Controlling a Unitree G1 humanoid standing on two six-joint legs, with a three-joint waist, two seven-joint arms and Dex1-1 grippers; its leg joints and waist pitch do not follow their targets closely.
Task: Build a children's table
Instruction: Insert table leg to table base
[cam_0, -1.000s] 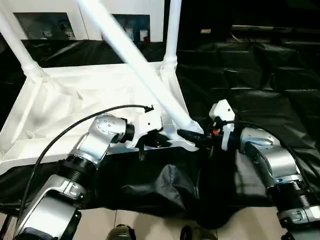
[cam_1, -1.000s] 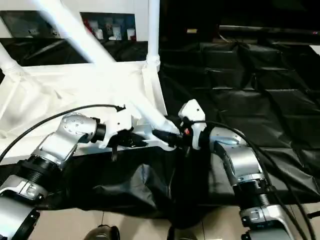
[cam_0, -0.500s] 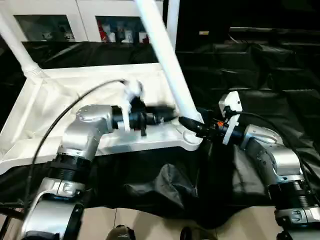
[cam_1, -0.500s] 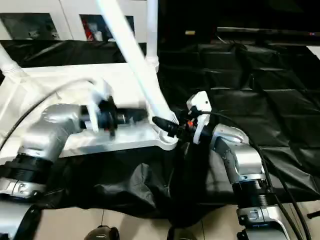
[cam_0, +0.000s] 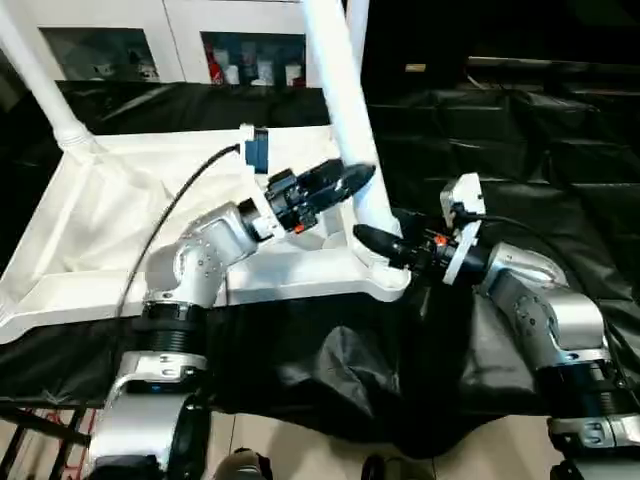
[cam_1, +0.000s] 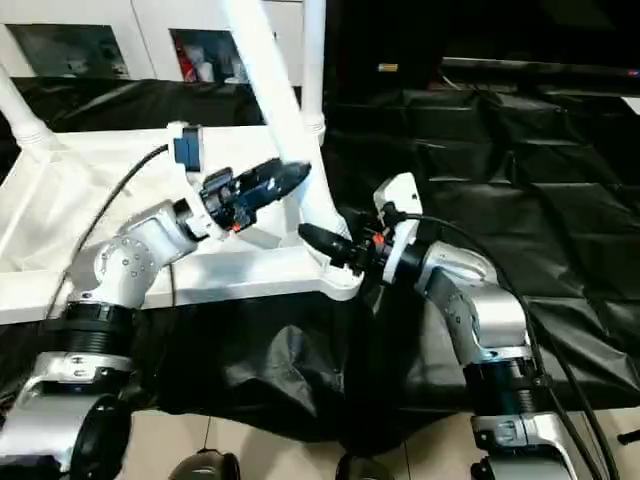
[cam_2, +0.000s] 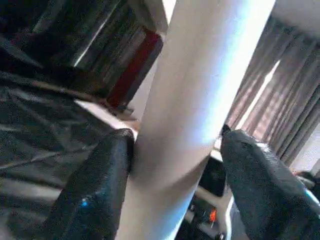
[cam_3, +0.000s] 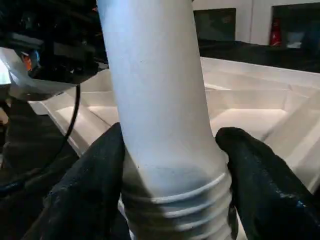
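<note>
The children's table lies upside down: its white ribbed top (cam_0: 110, 205) rests on black cloth, with legs standing in the far left socket (cam_0: 35, 80) and the far right socket (cam_1: 314, 60). A third white leg (cam_0: 335, 70) leans over the near right corner socket (cam_0: 388, 282). My right gripper (cam_0: 366, 238) is shut on this leg just above its threaded end (cam_3: 175, 200). Higher up the same leg (cam_2: 200, 75), my left gripper (cam_0: 353, 180) is open, one black finger (cam_2: 95, 185) on each side of the tube.
Crumpled black cloth (cam_0: 520, 130) covers the work surface and hangs over its near edge. White cabinets with glass doors (cam_0: 250, 50) stand behind. A black cable (cam_0: 175, 215) loops from my left arm over the table top. Tiled floor (cam_0: 300, 450) lies below.
My left gripper has risen from the table's near rim to the leaning leg and opened around it. The leg has swung more upright. My right gripper stays at the leg's base.
</note>
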